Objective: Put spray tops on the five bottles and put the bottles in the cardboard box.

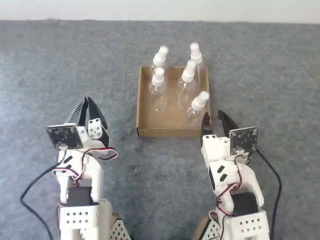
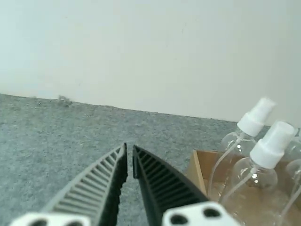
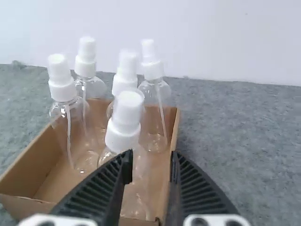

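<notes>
Bright, diffuse light fills every view. Shadows on the grey table (image 1: 45, 70) are faint, and the clear bottles (image 1: 159, 97) carry small glints.

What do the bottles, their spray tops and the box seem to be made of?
The shallow brown box looks like plain cardboard: dull surface, thin raw-edged walls. The clear round bottles in it look like glossy transparent plastic, perhaps glass: its floor shows through them. Their white spray tops look like matte opaque plastic.
</notes>
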